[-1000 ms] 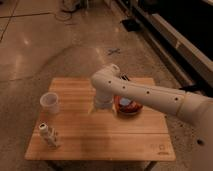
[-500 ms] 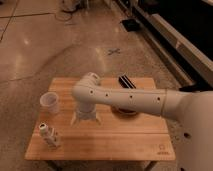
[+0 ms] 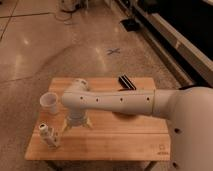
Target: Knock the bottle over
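1. A wooden table [image 3: 145,142] stands on a speckled floor.
2. At its near-left corner the bottle [image 3: 49,135] seems to stand upright, long axis vertical, white top up.
3. The gripper [image 3: 76,125] hangs just right of the bottle and slightly farther back, not touching, with its fingers apparently spread and empty.
4. Beyond the bottle stands a cup [image 3: 49,102].
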`<state>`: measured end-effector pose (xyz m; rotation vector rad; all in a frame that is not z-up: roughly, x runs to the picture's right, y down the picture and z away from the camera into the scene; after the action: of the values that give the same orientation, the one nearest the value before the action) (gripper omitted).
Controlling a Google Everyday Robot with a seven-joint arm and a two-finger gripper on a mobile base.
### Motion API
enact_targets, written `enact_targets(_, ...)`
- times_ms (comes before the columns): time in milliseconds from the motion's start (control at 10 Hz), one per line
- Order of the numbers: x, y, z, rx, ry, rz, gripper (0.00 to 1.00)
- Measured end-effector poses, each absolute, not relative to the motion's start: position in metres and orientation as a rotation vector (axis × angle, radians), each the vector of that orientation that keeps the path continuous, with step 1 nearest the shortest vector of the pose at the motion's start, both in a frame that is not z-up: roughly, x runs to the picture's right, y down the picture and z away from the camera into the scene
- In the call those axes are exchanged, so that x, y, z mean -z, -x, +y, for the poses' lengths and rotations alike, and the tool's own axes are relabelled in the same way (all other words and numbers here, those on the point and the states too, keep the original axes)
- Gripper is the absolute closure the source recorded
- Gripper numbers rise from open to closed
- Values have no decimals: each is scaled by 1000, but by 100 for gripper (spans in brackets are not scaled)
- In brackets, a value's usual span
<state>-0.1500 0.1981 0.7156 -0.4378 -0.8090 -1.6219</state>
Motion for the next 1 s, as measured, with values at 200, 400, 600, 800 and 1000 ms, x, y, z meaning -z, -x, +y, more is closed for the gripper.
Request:
enact_targets(200, -716, 148, 198, 1618, 439, -808, 20)
enact_targets(400, -721, 148, 198, 1591, 428, -808, 20)
enact_targets(600, -729, 158, 196, 1555, 399, -813, 20)
enact_targets(800, -731, 172, 192, 1544, 373, -828, 20)
enact_targets(1000, -726, 187, 192, 1544, 355, -855, 20)
